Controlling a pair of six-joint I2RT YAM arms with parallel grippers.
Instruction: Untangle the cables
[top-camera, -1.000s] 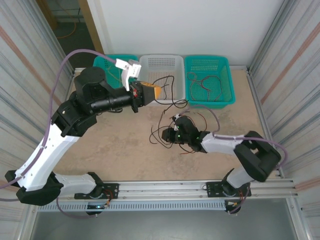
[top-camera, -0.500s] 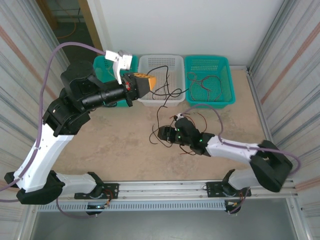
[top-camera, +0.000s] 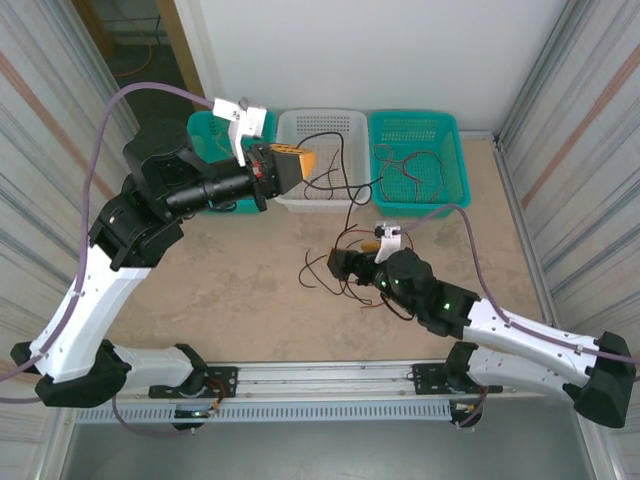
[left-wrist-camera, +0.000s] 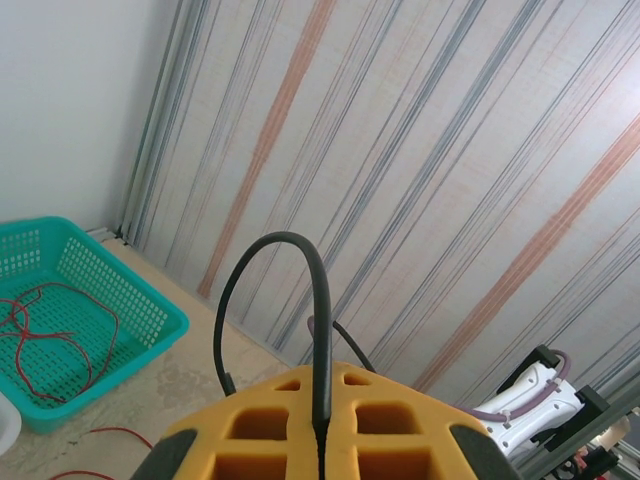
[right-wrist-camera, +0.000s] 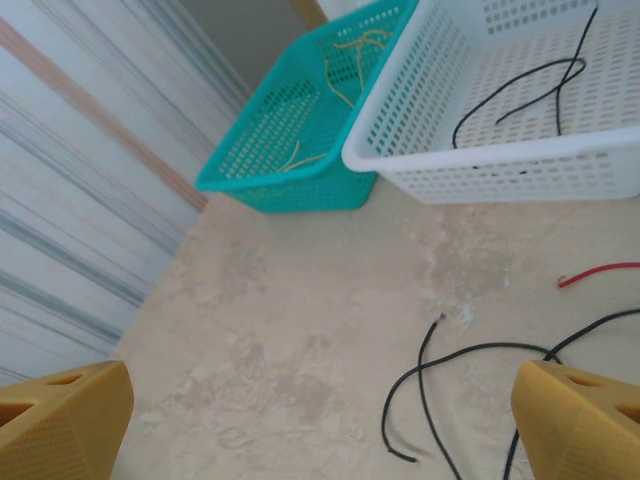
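My left gripper is raised in front of the white basket. Its yellow fingers are shut on a black cable that arches up from between them. That cable loops over the basket and drops to a tangle of black and red cables on the table. My right gripper hovers over this tangle, open. In the right wrist view the right gripper holds nothing, with loose black cable on the table below it and a red end to the right.
Three baskets line the back: a teal one holding yellow cables, the white one with a black cable, and a teal one with red cables. Corrugated walls stand on both sides.
The right gripper has opened and let go of the tangle, its arm swinging round to the right. The left gripper pulled the black cable up and to the left, then held still.
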